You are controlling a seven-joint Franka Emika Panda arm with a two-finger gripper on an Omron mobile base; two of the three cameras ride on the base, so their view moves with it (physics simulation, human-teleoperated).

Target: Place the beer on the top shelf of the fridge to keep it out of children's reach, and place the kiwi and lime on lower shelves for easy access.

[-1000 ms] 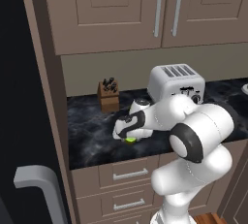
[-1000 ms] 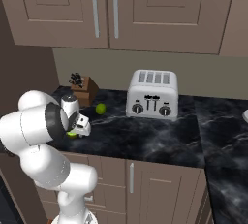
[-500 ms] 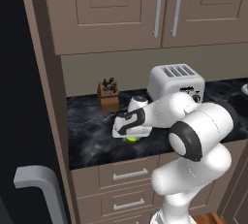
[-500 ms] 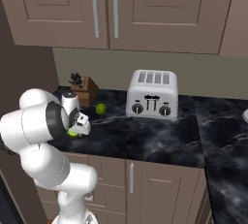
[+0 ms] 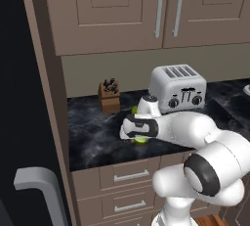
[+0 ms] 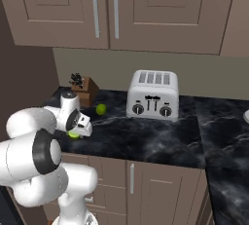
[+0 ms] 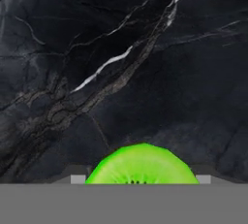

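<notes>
On dark marble counter [image 5: 93, 137], gripper [image 5: 139, 139] clamps the kiwi [image 7: 142, 165] between its fingers.

Black marble counter [image 6: 146, 143] beneath taupe cupboards [image 6: 146, 9]. A silver toaster [image 6: 152, 94] stands at centre; a knife block [image 6: 83, 84] sits at left, the lime [image 6: 101, 109] between them. The gripper [image 6: 77, 130] rests low upon the kiwi [image 6: 73, 134].
</notes>
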